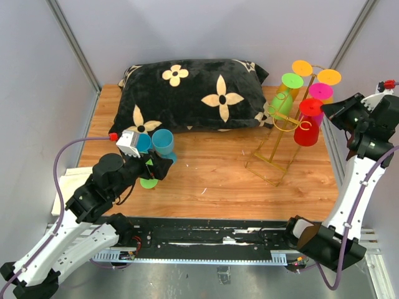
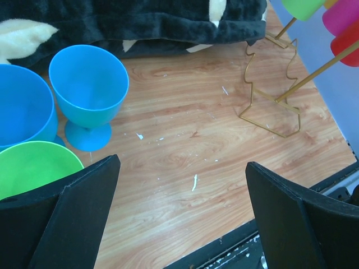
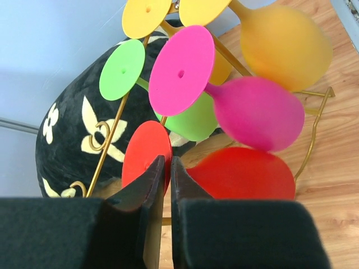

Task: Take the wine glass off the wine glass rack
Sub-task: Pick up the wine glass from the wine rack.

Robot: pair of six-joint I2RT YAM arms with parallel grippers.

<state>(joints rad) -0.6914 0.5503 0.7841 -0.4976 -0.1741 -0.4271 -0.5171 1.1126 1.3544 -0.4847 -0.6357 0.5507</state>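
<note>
My right arm stands tall at the table's right edge, elbow bent, wrist turned left toward the rack (image 2: 303, 82). My right gripper (image 3: 167, 162) reaches in from the right, level with the red glass (image 3: 241, 174). The jaws are pinched down to a thin slit on its stem, one finger against the round foot and the other against the bowl. The stem itself is hidden between my fingers. That glass hangs on the rack's lowest hook on my side, at the far right of the table (image 1: 212, 180).

My left arm lies folded low at the near left. My left gripper (image 2: 182, 163) is spread as wide as it goes and holds nothing.

The pink glass (image 3: 252, 112) hangs just above the red bowl and crowds it closely. The orange glass (image 3: 286, 45) sits higher. Left of the rack lies a black flowered pillow (image 1: 187, 93). Under my left gripper stand two blue glasses (image 2: 90, 84) and a green glass (image 2: 33, 165), upright and close together.
</note>
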